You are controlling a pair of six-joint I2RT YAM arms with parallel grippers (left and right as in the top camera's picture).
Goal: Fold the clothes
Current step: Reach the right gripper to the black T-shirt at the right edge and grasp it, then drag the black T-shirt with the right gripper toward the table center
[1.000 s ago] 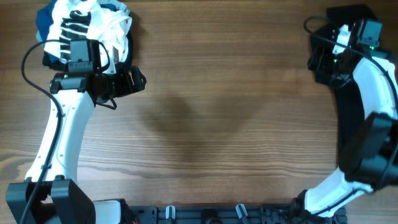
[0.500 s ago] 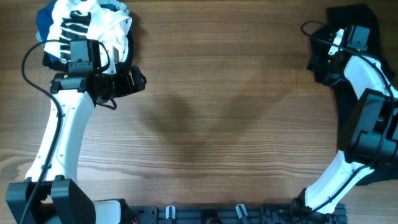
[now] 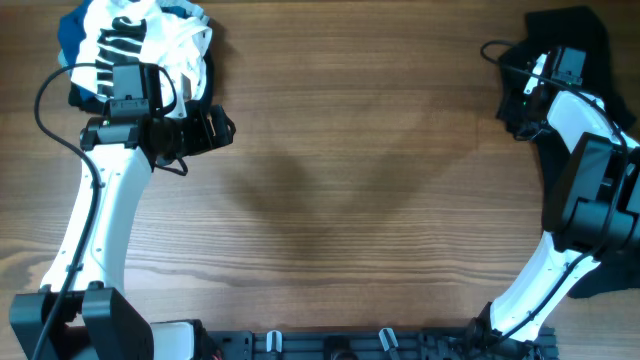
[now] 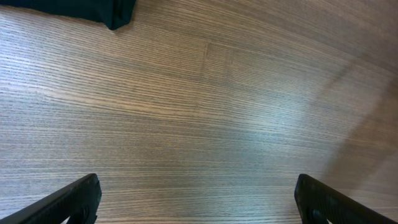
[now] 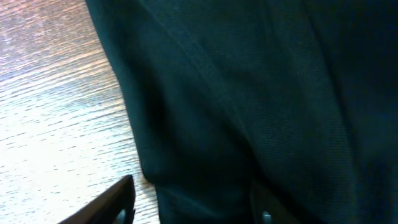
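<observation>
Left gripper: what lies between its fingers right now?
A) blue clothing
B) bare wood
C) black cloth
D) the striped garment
B: in the left wrist view the left gripper is open, and only the bare wooden table shows between its fingers.

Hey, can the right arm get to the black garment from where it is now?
Probably yes. The right pincer hangs open close over the black garment, and the fabric's edge appears to lie within its gap. Nothing else sits between pincer and cloth, so the way looks free.
</observation>
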